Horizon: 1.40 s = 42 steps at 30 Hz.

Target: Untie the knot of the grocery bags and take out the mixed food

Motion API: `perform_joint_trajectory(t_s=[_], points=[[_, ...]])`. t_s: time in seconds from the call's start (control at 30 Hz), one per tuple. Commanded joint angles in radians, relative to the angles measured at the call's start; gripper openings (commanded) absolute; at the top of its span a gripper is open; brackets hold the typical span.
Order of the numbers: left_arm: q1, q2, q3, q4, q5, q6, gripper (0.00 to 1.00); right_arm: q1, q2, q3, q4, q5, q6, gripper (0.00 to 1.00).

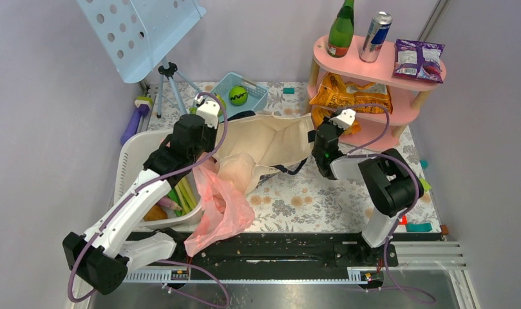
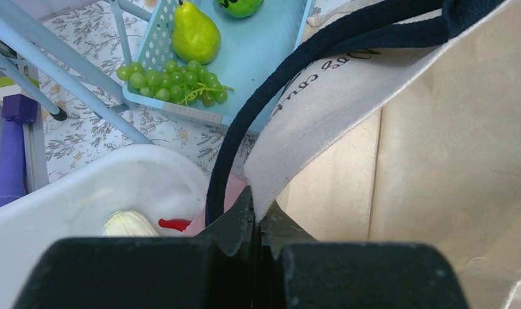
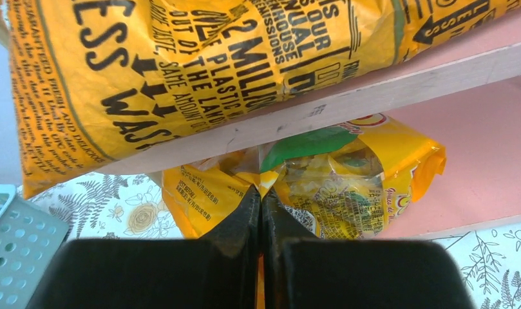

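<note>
The beige canvas tote (image 1: 264,138) is held up mid-table, and its black handle (image 2: 245,129) loops past my left gripper. My left gripper (image 2: 256,212) is shut on the tote's cloth rim (image 2: 322,109); it also shows in the top view (image 1: 203,132). The pink plastic bag (image 1: 222,206) sags open below the tote. Leeks (image 1: 183,196) lie in the white tub (image 1: 125,167). My right gripper (image 3: 261,190) is shut on a corner of an orange snack packet (image 3: 335,187) on the pink shelf's lower level. A pear (image 2: 194,32) lies in the blue basket (image 2: 270,58).
The pink shelf (image 1: 373,67) at the back right carries a green bottle (image 1: 341,29), a silver-blue can (image 1: 375,37), a purple crisp packet (image 1: 418,59) and orange packets (image 1: 351,96). A perforated blue stand on a tripod (image 1: 142,32) rises at the back left.
</note>
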State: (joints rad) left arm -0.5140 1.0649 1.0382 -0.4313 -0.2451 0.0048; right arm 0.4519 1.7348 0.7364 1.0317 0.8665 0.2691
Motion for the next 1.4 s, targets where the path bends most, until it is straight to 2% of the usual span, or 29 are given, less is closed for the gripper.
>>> perform_joint_trajectory(t_s=[0.0, 0.2, 0.23, 0.33, 0.4, 0.47, 0.6, 0.63, 0.83, 0.9, 0.93, 1.07, 1.23, 1.37], points=[[0.005, -0.049, 0.008, 0.114, -0.058, 0.029, 0.0, -0.018, 0.029, 0.074, 0.219, 0.071, -0.016, 0.0], [0.005, -0.053, 0.005, 0.115, -0.048, 0.03, 0.0, -0.03, 0.067, 0.075, 0.27, 0.065, -0.009, 0.01], [0.006, -0.056, 0.002, 0.116, -0.044, 0.03, 0.0, -0.031, 0.063, 0.068, 0.272, 0.059, -0.004, 0.09], [0.005, -0.059, -0.003, 0.123, -0.029, 0.029, 0.0, -0.032, 0.044, 0.044, 0.267, 0.033, 0.011, 0.4], [0.005, -0.058, 0.0, 0.122, -0.017, 0.025, 0.0, -0.032, 0.025, 0.025, 0.264, 0.023, 0.025, 0.53], [0.005, -0.056, 0.0, 0.121, -0.004, 0.024, 0.0, -0.032, 0.007, 0.003, 0.263, 0.013, 0.038, 0.59], [0.005, -0.059, -0.001, 0.126, 0.017, 0.024, 0.0, -0.032, -0.032, -0.045, 0.261, -0.026, 0.066, 0.65], [0.005, -0.061, -0.001, 0.128, 0.024, 0.024, 0.0, -0.032, -0.043, -0.057, 0.258, -0.042, 0.073, 0.69], [0.005, -0.061, 0.019, 0.11, 0.062, 0.008, 0.0, -0.03, -0.151, -0.111, 0.11, -0.15, 0.139, 0.79], [0.005, -0.057, 0.032, 0.101, 0.08, 0.006, 0.0, -0.03, -0.196, -0.131, 0.052, -0.164, 0.179, 0.87], [0.006, -0.051, 0.039, 0.095, 0.093, 0.004, 0.0, -0.03, -0.217, -0.14, 0.018, -0.175, 0.19, 0.97], [0.005, -0.03, 0.073, 0.072, 0.131, -0.002, 0.0, -0.03, -0.336, -0.168, -0.172, -0.223, 0.24, 1.0], [0.005, 0.001, 0.118, 0.069, 0.169, -0.052, 0.0, -0.03, -0.507, -0.268, -0.285, -0.283, 0.311, 0.99], [0.007, 0.034, 0.156, 0.047, 0.166, -0.079, 0.0, -0.03, -0.678, -0.281, -0.507, -0.326, 0.352, 1.0]])
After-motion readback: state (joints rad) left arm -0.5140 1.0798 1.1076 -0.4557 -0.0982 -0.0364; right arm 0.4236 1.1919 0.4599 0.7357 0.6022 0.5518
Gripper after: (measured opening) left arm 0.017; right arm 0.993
